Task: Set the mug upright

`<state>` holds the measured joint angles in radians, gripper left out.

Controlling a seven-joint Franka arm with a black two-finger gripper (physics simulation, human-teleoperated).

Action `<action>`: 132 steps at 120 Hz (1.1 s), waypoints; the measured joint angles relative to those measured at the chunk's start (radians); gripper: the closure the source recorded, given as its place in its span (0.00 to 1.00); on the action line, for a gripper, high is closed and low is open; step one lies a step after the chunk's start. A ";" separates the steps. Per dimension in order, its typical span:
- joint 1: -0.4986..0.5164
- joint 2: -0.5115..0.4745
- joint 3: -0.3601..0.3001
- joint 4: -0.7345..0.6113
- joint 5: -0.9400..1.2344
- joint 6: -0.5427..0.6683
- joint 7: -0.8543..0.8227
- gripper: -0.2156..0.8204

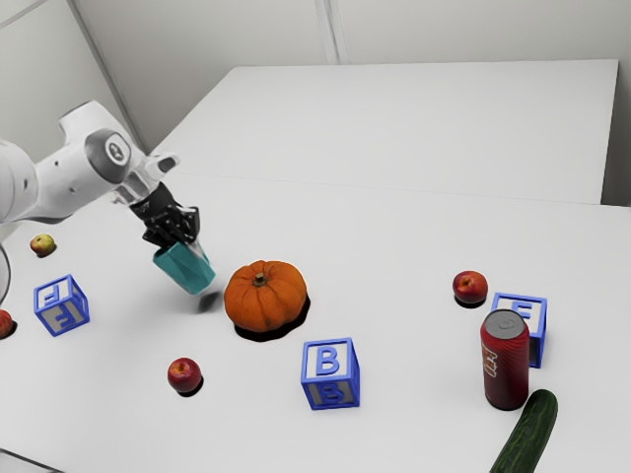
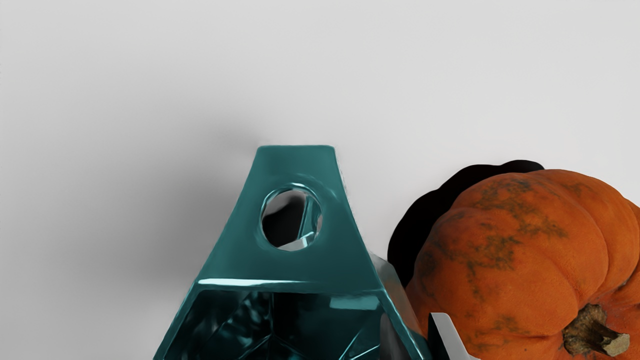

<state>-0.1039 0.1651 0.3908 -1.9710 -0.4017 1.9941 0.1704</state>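
Above the smooth white table (image 1: 424, 232), toward the exterior view's left, holds a glossy teal, faceted mug (image 1: 184, 267) in the black two-finger gripper (image 1: 186, 237), tilted and raised over a soft shadow. In the wrist view, looks into the mug's open mouth, with a round hole in the flat part beyond; shows a fingertip (image 2: 450, 336) beside the wall, seemingly closed on the mug, but cannot tell the exact finger spacing. Near the mug, includes a ribbed orange pumpkin (image 1: 264, 298) with a woody stem. Toward the exterior view's right, includes a red cylindrical can (image 1: 505, 365) and a long dark-green cucumber (image 1: 525, 434).
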 joint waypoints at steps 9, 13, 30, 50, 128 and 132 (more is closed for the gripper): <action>-0.026 -0.010 0.013 -0.030 0.029 0.023 -0.086 0.95; -0.032 -0.013 0.015 -0.044 0.040 0.033 -0.123 0.95; -0.062 -0.019 0.018 -0.059 0.116 0.059 -0.278 0.95; -0.093 -0.028 0.020 -0.069 0.187 0.066 -0.456 0.95; -0.133 -0.012 0.031 -0.071 0.358 0.129 -0.920 0.95; -0.133 -0.005 0.032 -0.071 0.357 0.140 -0.934 0.95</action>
<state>-0.2371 0.1601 0.4225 -2.0424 -0.0448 2.1339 -0.7637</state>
